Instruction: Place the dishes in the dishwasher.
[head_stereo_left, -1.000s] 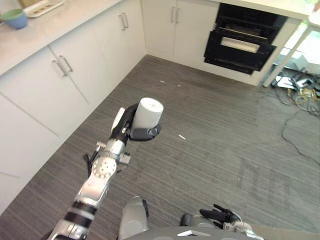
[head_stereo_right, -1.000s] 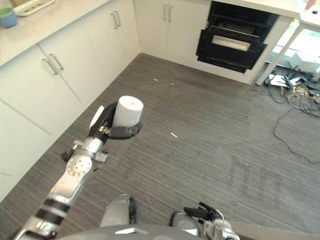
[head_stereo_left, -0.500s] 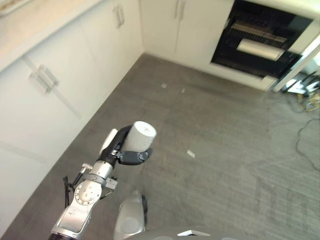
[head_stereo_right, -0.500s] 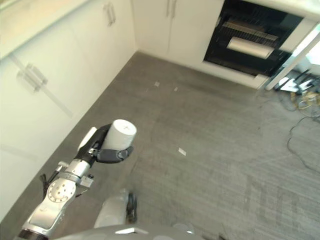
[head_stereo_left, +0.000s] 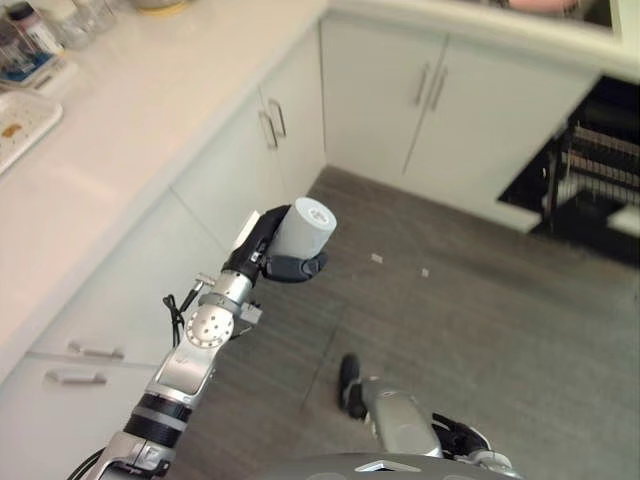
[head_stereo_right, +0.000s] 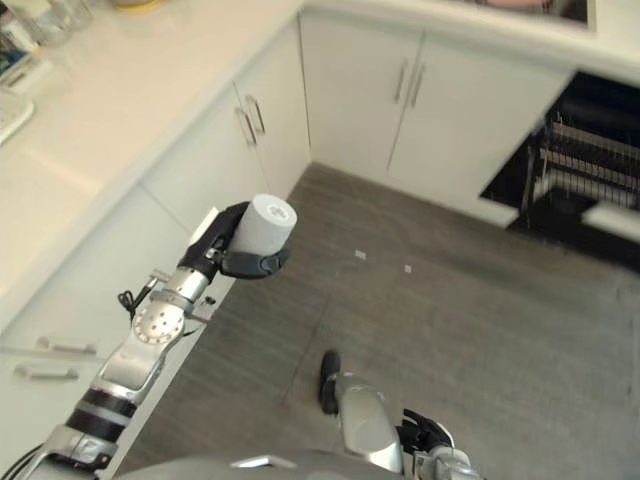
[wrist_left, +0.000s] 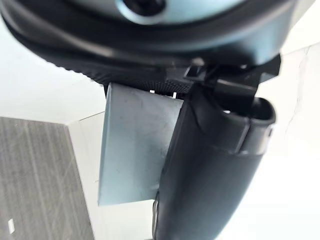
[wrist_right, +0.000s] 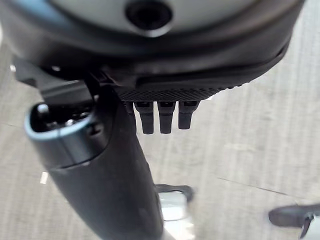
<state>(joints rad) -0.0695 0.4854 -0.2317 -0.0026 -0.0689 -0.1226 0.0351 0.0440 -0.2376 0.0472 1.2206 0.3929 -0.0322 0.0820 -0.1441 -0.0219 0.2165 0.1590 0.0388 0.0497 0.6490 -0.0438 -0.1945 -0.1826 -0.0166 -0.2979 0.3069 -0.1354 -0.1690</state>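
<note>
Whole view swung since a moment ago: camera turned, cup unmoved in grasp. Far left, white countertop (head_stereo_left: 120, 130) edge and cabinets (head_stereo_left: 240, 170) close beside arm. Left hand (head_stereo_left: 262, 252) curled round pale cup (head_stereo_left: 302, 228), held over floor (head_stereo_left: 470, 330). Right: dishwasher (head_stereo_left: 600, 180) open, rack showing, open floor between. Right hand (wrist_right: 100, 165) empty, fingers relaxed.

- The left hand (wrist_left: 150, 60) shows as a dark bulk, with its thumb (wrist_left: 210, 180) standing out large and close.
- A pale grey cup (wrist_left: 132, 145) sits clamped between the thumb and the palm, its straight side showing.
- Past the cup lies grey, striped floor (wrist_left: 35, 175).
- White cabinet fronts (wrist_left: 50, 95) rise beside the floor.
- A pale worktop (wrist_left: 295, 80) shows beyond the thumb.
</note>
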